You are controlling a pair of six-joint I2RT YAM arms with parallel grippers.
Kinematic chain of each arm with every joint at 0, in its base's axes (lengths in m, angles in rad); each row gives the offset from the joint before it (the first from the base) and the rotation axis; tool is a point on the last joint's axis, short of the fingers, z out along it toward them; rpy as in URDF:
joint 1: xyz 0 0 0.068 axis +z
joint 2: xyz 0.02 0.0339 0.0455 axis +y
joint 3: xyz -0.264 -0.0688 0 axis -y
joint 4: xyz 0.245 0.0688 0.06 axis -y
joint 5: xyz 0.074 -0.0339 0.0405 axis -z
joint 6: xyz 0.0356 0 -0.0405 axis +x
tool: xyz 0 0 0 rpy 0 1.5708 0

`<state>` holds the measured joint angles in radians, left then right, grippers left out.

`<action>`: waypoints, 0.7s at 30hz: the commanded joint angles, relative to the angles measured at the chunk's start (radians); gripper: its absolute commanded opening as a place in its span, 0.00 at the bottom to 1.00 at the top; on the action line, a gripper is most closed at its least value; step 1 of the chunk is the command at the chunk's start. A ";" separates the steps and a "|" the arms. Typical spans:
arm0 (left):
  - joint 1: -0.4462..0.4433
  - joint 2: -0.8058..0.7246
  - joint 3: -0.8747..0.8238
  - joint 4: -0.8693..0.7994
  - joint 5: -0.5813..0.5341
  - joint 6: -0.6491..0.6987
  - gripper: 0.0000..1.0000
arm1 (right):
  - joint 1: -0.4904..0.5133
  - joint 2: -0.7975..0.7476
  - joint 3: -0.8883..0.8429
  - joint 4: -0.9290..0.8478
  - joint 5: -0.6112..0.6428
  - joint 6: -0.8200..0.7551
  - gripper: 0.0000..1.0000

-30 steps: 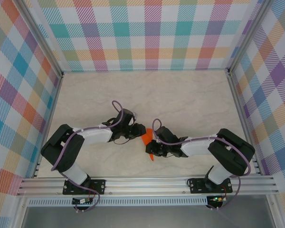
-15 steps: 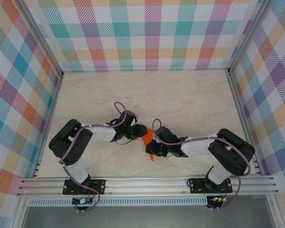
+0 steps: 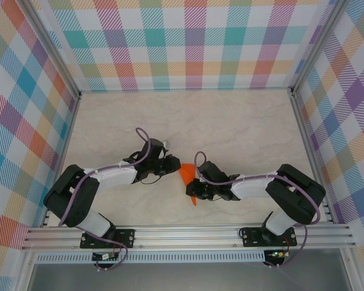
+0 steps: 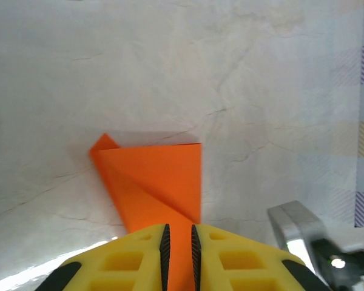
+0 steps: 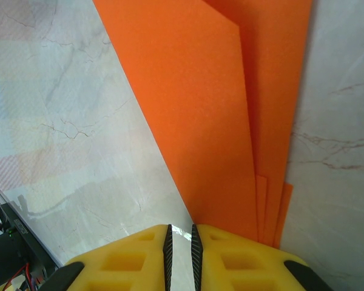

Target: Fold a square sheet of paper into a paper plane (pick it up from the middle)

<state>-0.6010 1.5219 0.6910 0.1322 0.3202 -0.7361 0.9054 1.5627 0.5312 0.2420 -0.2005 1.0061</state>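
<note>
Near the middle of the desk [image 3: 230, 121], a little toward the near edge: paper [image 3: 185, 176], bright orange, folded to a narrow creased shape. Pinched from neither side.

On the left, left jaws nearly together, held above the paper's far part, with a thin orange strip running down between the yellow pads [image 4: 127, 267]. Beyond them, in the left wrist view, a pointed fold with a diagonal crease and a small corner poking out at upper left.

On the right, right jaws likewise nearly together, down at the paper's near part. In the right wrist view, several stacked layers spreading upward from just right of the gap.

Left arm [image 3: 115, 174] and right arm [image 3: 255, 185] bent inward, wrists close, with just the paper between. Plaid walls [image 3: 194, 42] on three sides of the desk.
</note>
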 commanded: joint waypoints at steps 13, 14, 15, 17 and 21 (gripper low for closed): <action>0.014 0.120 0.035 0.067 0.029 -0.013 0.16 | 0.008 0.037 -0.038 -0.170 0.024 -0.015 0.20; 0.014 0.127 0.038 0.074 0.031 -0.015 0.16 | 0.007 0.039 -0.037 -0.171 0.023 -0.016 0.20; 0.014 0.135 0.041 0.079 0.033 -0.018 0.16 | 0.007 0.040 -0.037 -0.172 0.023 -0.015 0.20; 0.014 0.145 0.048 0.088 0.036 -0.023 0.16 | 0.007 0.040 -0.039 -0.175 0.021 -0.017 0.20; 0.013 0.162 0.058 0.086 0.030 -0.027 0.16 | 0.008 0.039 -0.042 -0.176 0.020 -0.018 0.20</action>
<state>-0.5968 1.6688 0.7185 0.1879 0.3431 -0.7517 0.9054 1.5627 0.5312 0.2420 -0.2012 1.0061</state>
